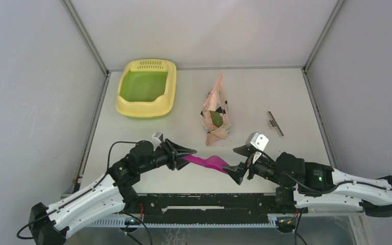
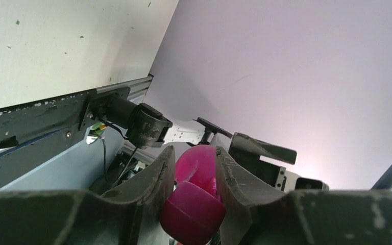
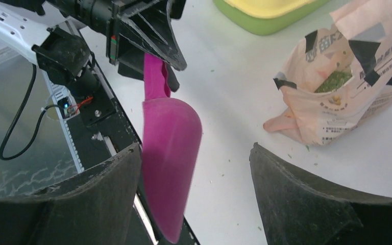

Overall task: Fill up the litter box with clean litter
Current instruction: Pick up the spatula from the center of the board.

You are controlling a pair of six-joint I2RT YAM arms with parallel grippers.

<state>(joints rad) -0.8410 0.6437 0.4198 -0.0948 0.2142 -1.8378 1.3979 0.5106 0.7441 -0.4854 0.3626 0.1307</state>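
The litter box point(image 1: 122, 97), a pale yellow tray with a bare green floor, sits left of the peach bag point(image 1: 219, 127) and a little beyond it, well apart. I see no granules inside it. The clean litter point(image 1: 216, 118) shows only as a dark green patch in the bag's open mouth. On the near side of the bag, the magenta scoop point(image 1: 206, 162) hangs above the table between my two arms. My left gripper point(image 1: 186, 152) pinches its handle, and my right gripper point(image 1: 235, 162) stands with jaws wide about the bowl end, holding nothing. I judge scooping has yet to start and filling has not begun. The next move calls for the right gripper to close on the scoop and the left to let go. I cannot tell whether the scoop touches the right finger, how much litter the bag holds, or what the small dark strip point(image 1: 275, 123) right of the bag is.
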